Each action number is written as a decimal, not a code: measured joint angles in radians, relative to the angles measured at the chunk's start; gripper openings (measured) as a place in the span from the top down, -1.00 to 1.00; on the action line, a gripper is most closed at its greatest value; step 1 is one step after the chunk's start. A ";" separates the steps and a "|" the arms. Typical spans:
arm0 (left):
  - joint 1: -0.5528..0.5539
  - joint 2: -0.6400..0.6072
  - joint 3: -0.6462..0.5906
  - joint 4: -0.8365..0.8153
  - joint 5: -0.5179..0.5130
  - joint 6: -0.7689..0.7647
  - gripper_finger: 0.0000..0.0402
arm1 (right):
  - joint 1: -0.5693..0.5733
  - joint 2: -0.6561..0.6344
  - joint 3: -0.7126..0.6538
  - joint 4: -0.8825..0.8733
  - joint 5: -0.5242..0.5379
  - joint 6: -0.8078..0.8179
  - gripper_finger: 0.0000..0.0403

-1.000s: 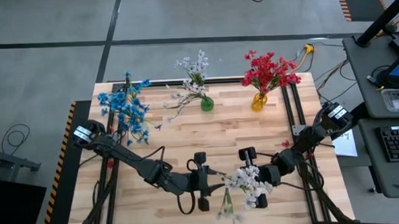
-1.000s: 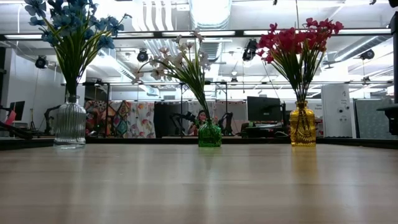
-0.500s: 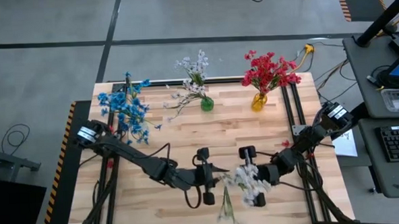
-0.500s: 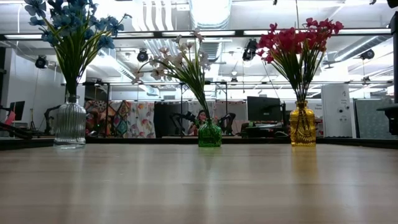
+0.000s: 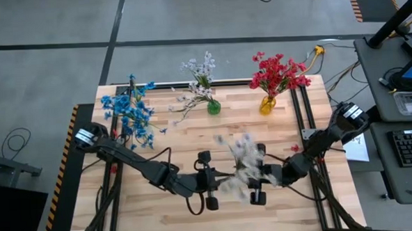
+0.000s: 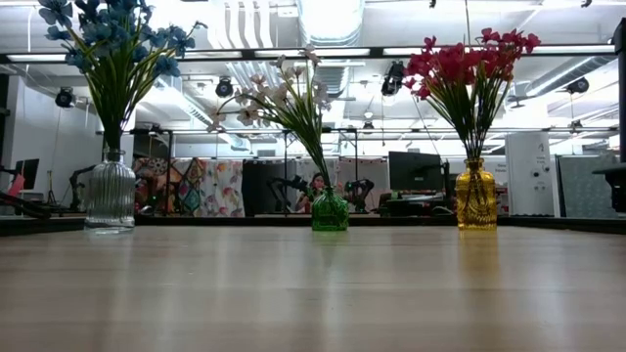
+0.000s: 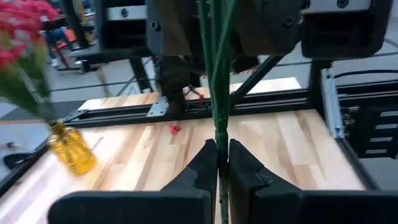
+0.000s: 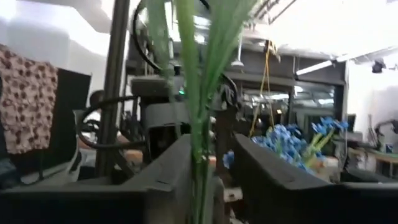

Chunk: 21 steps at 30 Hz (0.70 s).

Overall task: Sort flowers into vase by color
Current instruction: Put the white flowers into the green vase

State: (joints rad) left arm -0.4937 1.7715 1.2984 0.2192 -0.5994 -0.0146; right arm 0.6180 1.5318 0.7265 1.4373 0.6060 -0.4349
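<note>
**Midway, white spray between both arms at the table's near edge**

Surface: pale butcher-block table, plank seams running lengthwise, black rails along both short sides, yellow-black hazard tape at the left edge. Grey concrete floor all round, cables trailing beyond the far edge.

Far row, seen from above: blue flowers at the left in a clear ribbed vase; white flowers in the green vase at centre; red flowers in the amber vase at the right.

Near edge, centre: a loose white spray, blurred, blossoms above the right gripper. Left gripper sits just beside it; left wrist view shows its jaws pinched shut on the spray's green stems. Right wrist view shows stems standing between that arm's jaws, which are parted slightly; contact there cannot be told.

Room, from table height: bright ceiling lights, ductwork, patterned fabric panels, a dark monitor, other rigs behind the vases. Desk with keyboard at the right of the overhead view.
</note>
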 joint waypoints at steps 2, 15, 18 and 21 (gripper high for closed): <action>-0.010 -0.007 0.000 -0.013 -0.037 0.000 1.00 | 0.002 -0.028 0.000 -0.060 0.025 0.022 0.38; -0.035 -0.028 -0.001 -0.084 -0.203 -0.021 1.00 | -0.004 -0.128 0.113 -0.624 0.124 0.239 -0.15; -0.035 -0.028 -0.001 -0.088 -0.203 -0.021 1.00 | -0.003 -0.125 0.129 -0.627 0.123 0.217 -0.17; -0.035 -0.028 -0.001 -0.091 -0.204 -0.021 1.00 | -0.003 -0.125 0.133 -0.621 0.123 0.209 -0.12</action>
State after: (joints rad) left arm -0.5285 1.7439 1.2976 0.1280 -0.8036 -0.0353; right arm 0.6147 1.4071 0.8593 0.8166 0.7292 -0.2261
